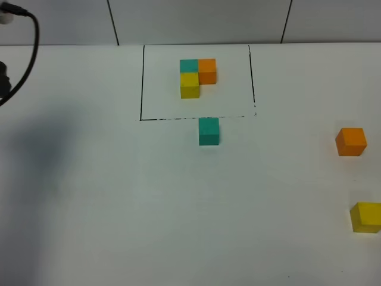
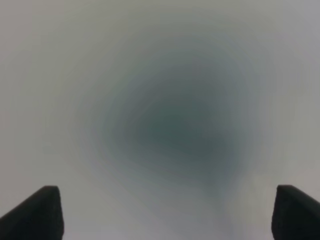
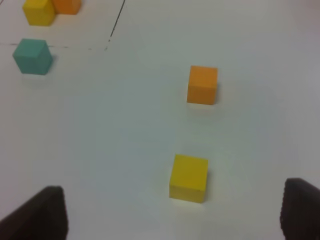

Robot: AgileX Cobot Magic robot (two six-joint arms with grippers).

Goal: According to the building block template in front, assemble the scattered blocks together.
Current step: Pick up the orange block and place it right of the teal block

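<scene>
Tabletop (image 1: 89, 226): white and matte, filling almost the whole high view; a broad soft shadow lies over its left part.
Wall (image 1: 196, 18): pale panels with dark seams, behind the far edge of the tabletop.
Black frame (image 1: 141, 83): a thin-lined rectangle drawn on the tabletop at the far middle; its front line is partly broken.
Building block template (image 1: 196, 76): inside the frame, toward its back. Teal sits at the back left, orange touches it on the right, and yellow touches the teal in front, making an L.
Cable (image 1: 33, 47): black, curving down in the top left corner.
Left fingers (image 2: 40, 215): two dark tips spread wide with nothing between them. The wrist view is a grey blur with a darker patch, probably shadow on the bare tabletop.
Right fingers (image 3: 42, 215): spread wide and holding nothing, above the tabletop with the yellow cube ahead of them, untouched.
Teal cube (image 1: 209, 131): just outside the frame's front line, near its middle.
Orange cube (image 1: 350, 142): far right, well apart from the teal cube.
Yellow cube (image 1: 366, 217): at the right edge, partly cut off, nearer the front than the orange cube and not touching it.
</scene>
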